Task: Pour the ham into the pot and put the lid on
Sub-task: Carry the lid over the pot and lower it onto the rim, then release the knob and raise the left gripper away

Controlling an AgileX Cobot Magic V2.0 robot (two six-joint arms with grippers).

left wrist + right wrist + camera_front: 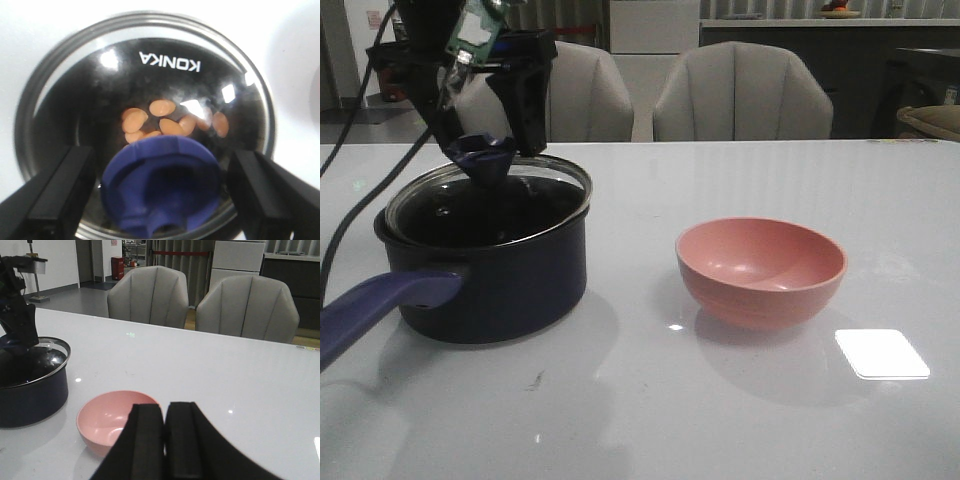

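The dark navy pot point(495, 285) stands at the table's left, its purple-blue handle point(380, 300) pointing to the front left. The glass lid point(555, 180) lies on the pot, its right edge a little higher. Several orange-pink ham pieces point(167, 122) show through the lid point(150, 65) inside the pot. My left gripper point(488, 140) hangs over the funnel-shaped knob point(160, 185). It is open, with a finger point(60, 195) on each side of the knob and a gap between. My right gripper point(165, 412) is shut and empty, above the table near the pink bowl point(107, 422).
The empty salmon-pink bowl point(760, 270) stands to the right of the pot. A bright light patch point(882, 353) lies on the table at the front right. Two grey chairs point(740, 95) stand behind the table. A black cable point(350, 220) hangs at the far left.
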